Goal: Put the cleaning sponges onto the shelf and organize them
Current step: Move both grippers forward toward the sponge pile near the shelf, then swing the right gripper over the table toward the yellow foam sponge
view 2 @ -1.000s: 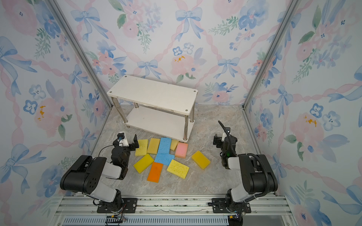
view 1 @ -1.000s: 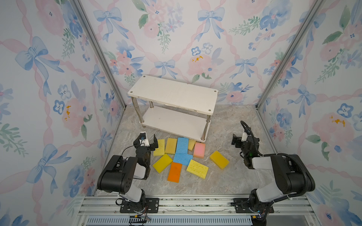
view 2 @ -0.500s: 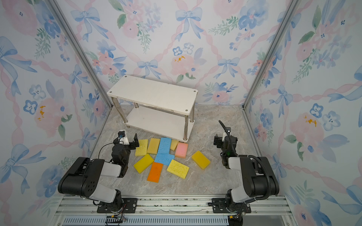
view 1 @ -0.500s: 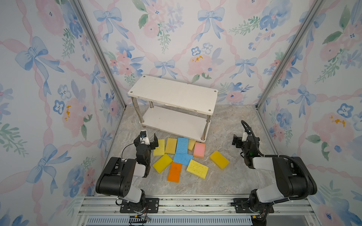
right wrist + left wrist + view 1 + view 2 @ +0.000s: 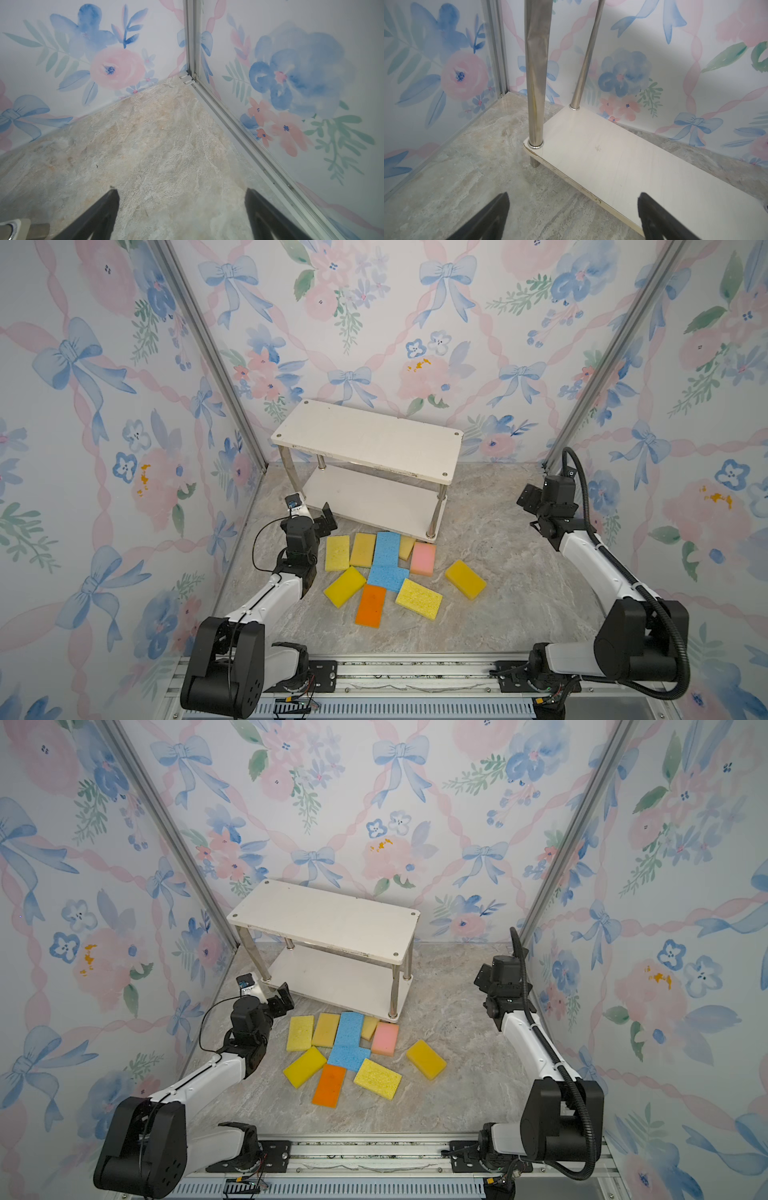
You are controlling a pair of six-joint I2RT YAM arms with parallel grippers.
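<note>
While left tool (image 5: 573, 194) and right tool (image 5: 181, 191) gape, colourful sponges (image 5: 386, 549) lie before the white shelf (image 5: 370, 439).

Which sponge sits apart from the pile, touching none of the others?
The deep yellow sponge on the group's right side; bare floor separates it from the pink sponge and the rest.

White links (image 5: 266, 597), blk joints (image 5: 226, 659), blk cables (image 5: 583, 485)

White shelf (image 5: 370, 439); yellow, blue, pink and orange sponges (image 5: 386, 549); floral, bow-patterned walls (image 5: 374, 323).
</note>
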